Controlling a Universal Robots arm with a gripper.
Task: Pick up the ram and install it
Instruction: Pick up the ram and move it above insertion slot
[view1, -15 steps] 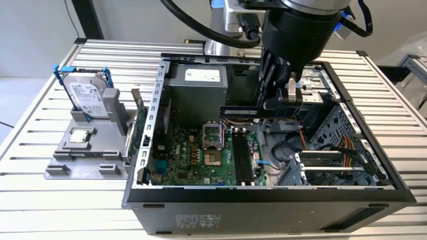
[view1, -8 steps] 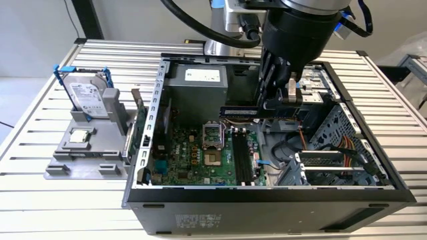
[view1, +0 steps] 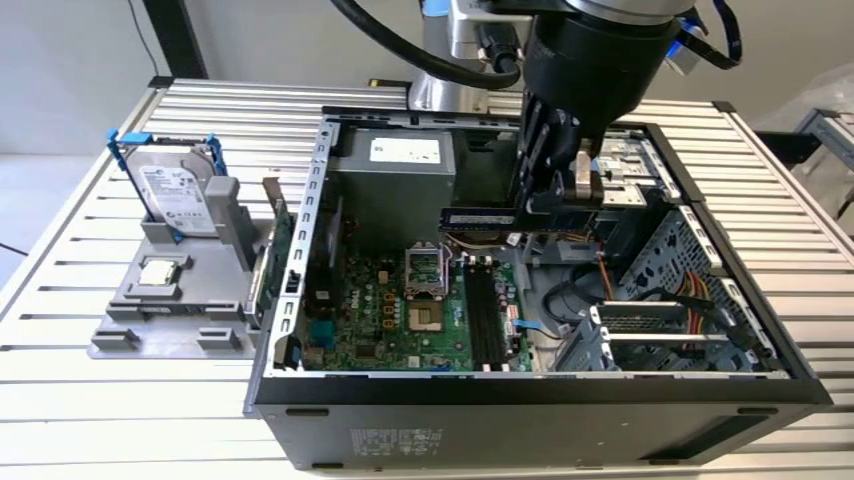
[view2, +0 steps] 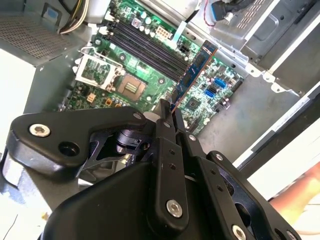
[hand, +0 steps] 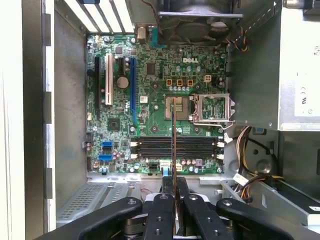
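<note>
You have the long, thin, flat circuit-board ram (view1: 483, 218) pinched near the middle by the black, jointed metal gripper (view1: 541, 216), whose jaws are closed on it. The stick hangs clear above the open, boxy grey steel computer case (view1: 534, 430), over the glossy green motherboard (view1: 387, 310). Its length runs crosswise to the long black memory slots (view1: 483, 310).

The exterior view also gives you the silver hard drive in its blue frame (view1: 180, 195). It stands on a grey plastic stand outside the case, with the small square silver processor chip (view1: 160, 272) lying below it.

In the first wrist view you see the ram edge-on (hand: 173, 140), a hairline crossing the slots (hand: 200, 147). The second wrist view shows its flat, dark, chip-studded face (view2: 195, 75).
</note>
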